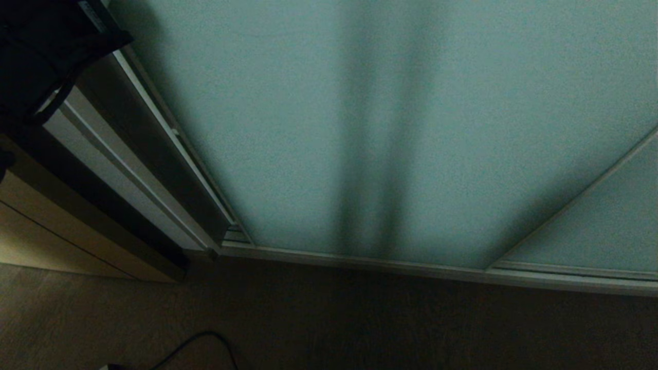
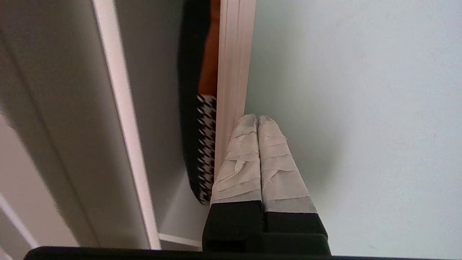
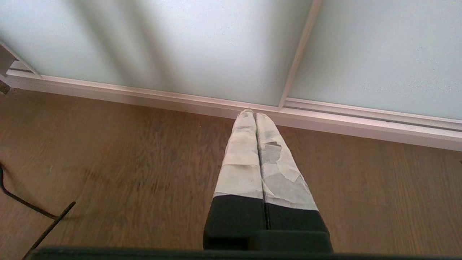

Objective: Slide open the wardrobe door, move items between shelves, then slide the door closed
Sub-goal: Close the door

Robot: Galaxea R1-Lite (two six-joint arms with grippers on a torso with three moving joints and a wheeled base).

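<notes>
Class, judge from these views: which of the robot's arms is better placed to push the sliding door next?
Left. The left gripper, shut, sits at the sliding door frame edge beside the narrow gap; the right gripper, shut, points at the floor.

A brown wood-grain floor [image 3: 108, 162] with a thin black cable [image 3: 21, 206] lying across it, beside a beige cabinet front [image 1: 51, 241]

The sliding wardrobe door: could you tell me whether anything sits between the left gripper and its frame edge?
Nothing visible does. In the left wrist view the shut left gripper has its taped tips right beside the frame edge of the sliding wardrobe door, with no object between them; contact cannot be confirmed.
</notes>
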